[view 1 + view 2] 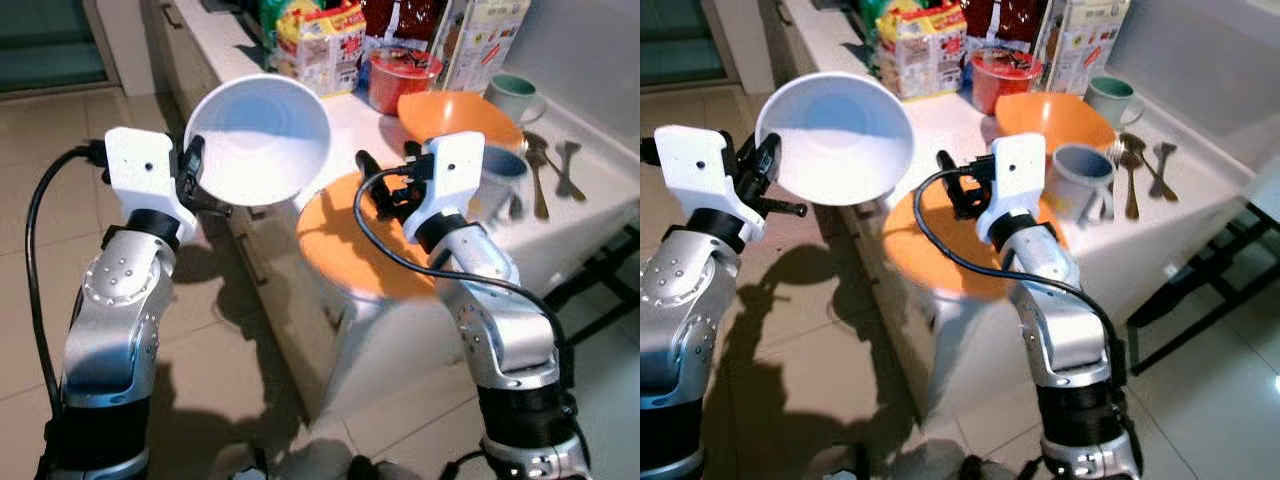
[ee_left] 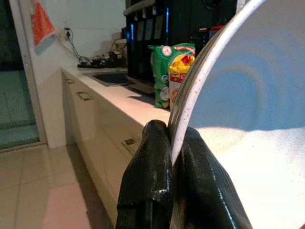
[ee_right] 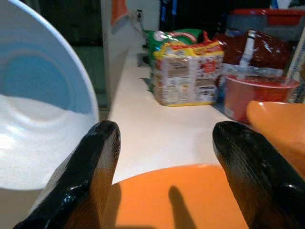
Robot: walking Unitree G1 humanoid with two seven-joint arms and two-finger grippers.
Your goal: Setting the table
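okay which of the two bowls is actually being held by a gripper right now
The white bowl: the left gripper has its jaws pinched on its rim, holding it tilted off the counter. The orange bowl sits on the counter, ungripped.

my left gripper (image 2: 172, 191): glossy black plastic fingers
white bowl (image 1: 260, 138): smooth, faintly speckled, matt sheen
orange plate (image 1: 350, 245): smooth, matt
orange bowl (image 1: 455, 115): smooth, slightly glossy
counter (image 1: 600, 200): smooth white, satin
spoons (image 1: 538, 170): dull metal
noodle packet (image 1: 320, 45): shiny plastic film
my arms (image 1: 110, 320): brushed silver metal, white plastic wrist housings
floor (image 1: 60, 160): glossy tiles
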